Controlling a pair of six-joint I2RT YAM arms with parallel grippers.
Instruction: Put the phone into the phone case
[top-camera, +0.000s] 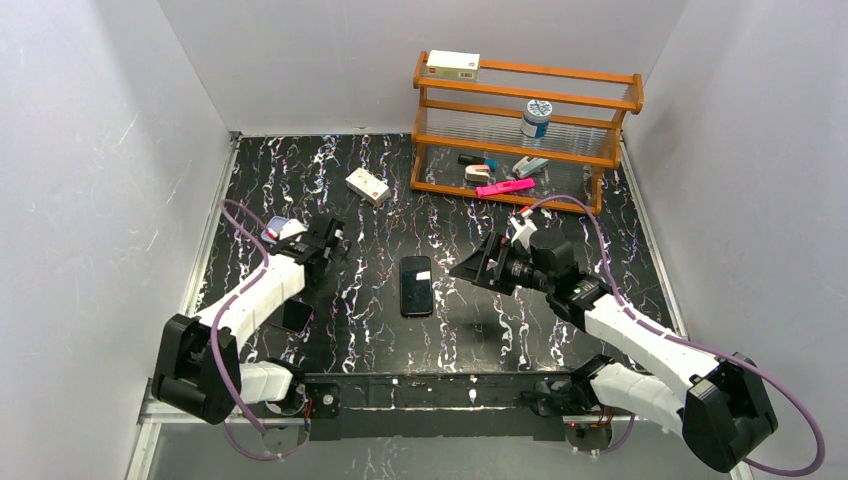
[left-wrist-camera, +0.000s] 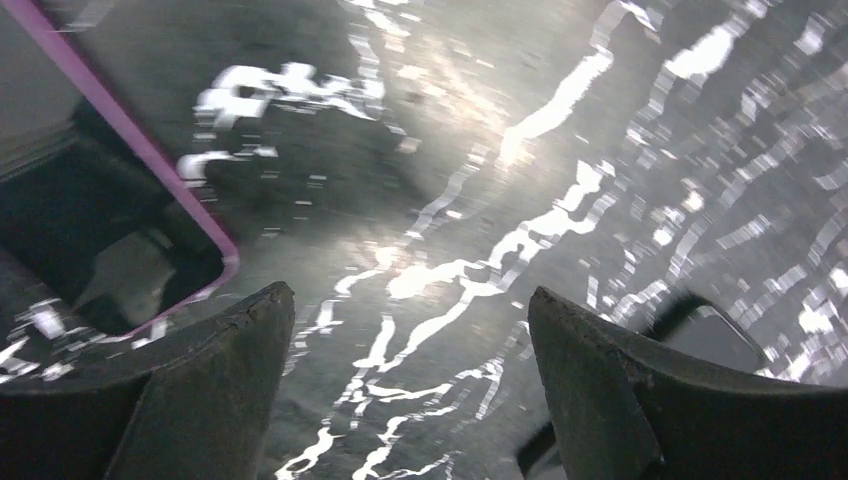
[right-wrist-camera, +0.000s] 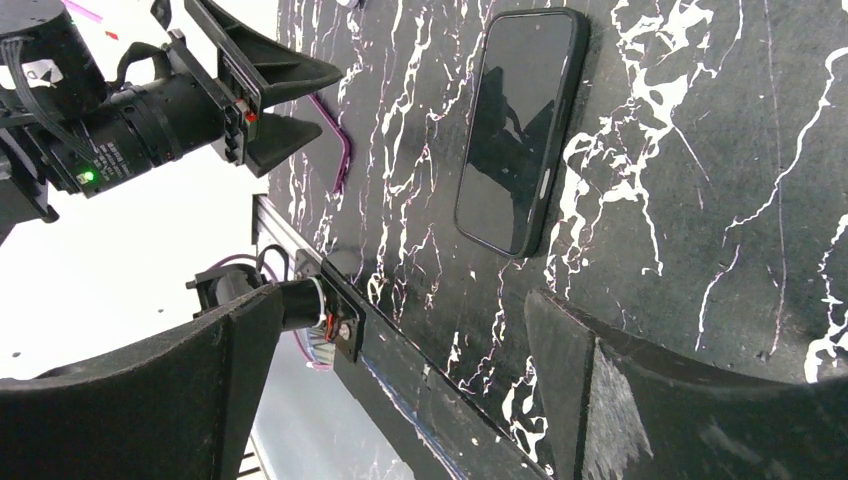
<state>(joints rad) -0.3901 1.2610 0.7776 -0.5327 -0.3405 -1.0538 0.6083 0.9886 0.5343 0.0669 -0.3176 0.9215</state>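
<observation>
The phone (top-camera: 416, 285) is seen lying flat, screen up, on the marbled table (top-camera: 380, 240), roughly midway between the two arms, and it is touched by nothing. The case (top-camera: 277, 226) is found toward the table's left side, just beside the left gripper (top-camera: 330, 240) and partly hidden by that arm. In the left wrist view only one corner of the case (left-wrist-camera: 130, 138) is shown, up and left of the fingers: a purple rim around a dark inside. The left gripper (left-wrist-camera: 410, 295) is spread wide over bare table, and nothing is held in it.

The right gripper (top-camera: 472, 268) is pointed at the phone from the phone's right side but is set apart from it. Its jaws are likewise wide open and empty. In the right wrist view the phone (right-wrist-camera: 520, 130) is seen beyond the fingertips.

A black slab (top-camera: 296, 316) lies beside the left arm, and a wooden rack (top-camera: 560, 73) stands at the far right.
</observation>
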